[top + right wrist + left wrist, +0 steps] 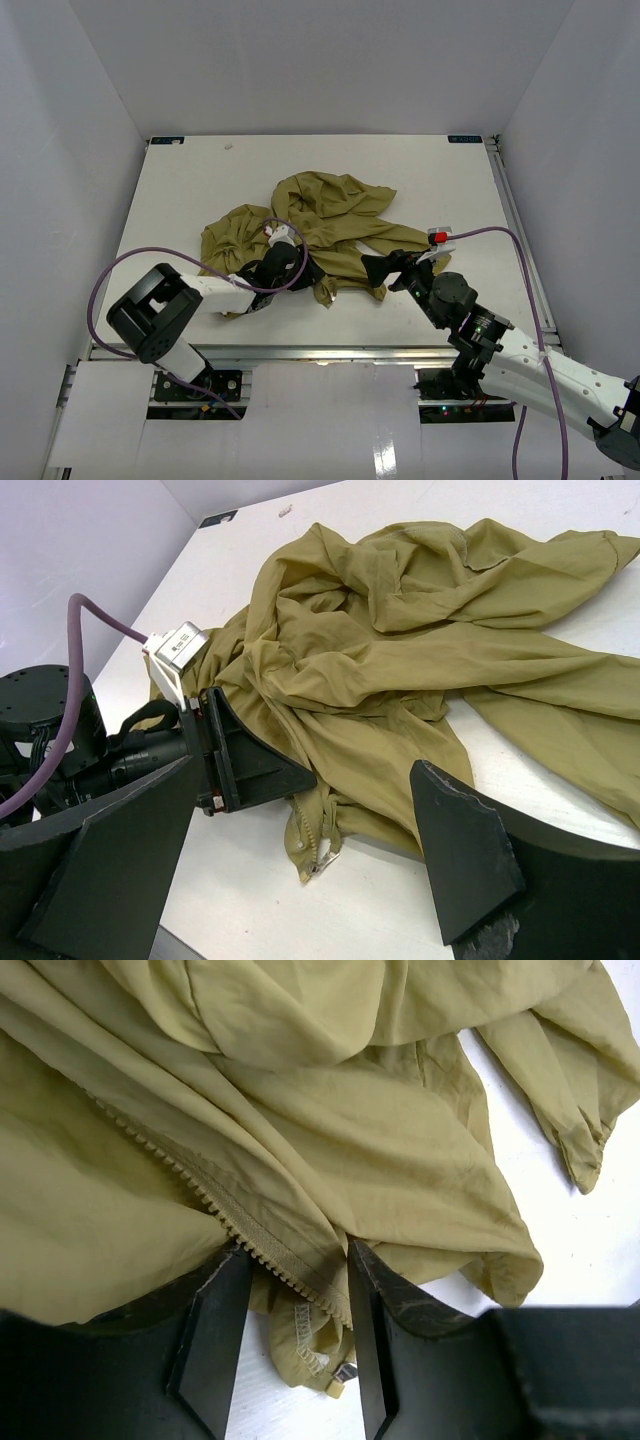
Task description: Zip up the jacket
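Observation:
The olive jacket (330, 205) lies crumpled in the middle of the white table. My left gripper (290, 265) is at its near edge. In the left wrist view the left gripper (297, 1255) is closing its jaws on a bunch of fabric with the zipper teeth (180, 1170) running between them. The hem corner with the metal zipper pull (340, 1375) hangs below, just above the table. My right gripper (385, 268) is wide open and empty, right of that corner. The right wrist view shows the jacket (400, 660), the zipper pull (325, 860) and the right gripper (305, 765) facing them.
The table (200, 180) is walled in white on three sides. A purple cable (130, 262) loops over the left arm, and another (490, 232) runs from the right wrist. One sleeve (390, 240) stretches toward the right gripper. The table's near edge (320, 350) is close behind both grippers.

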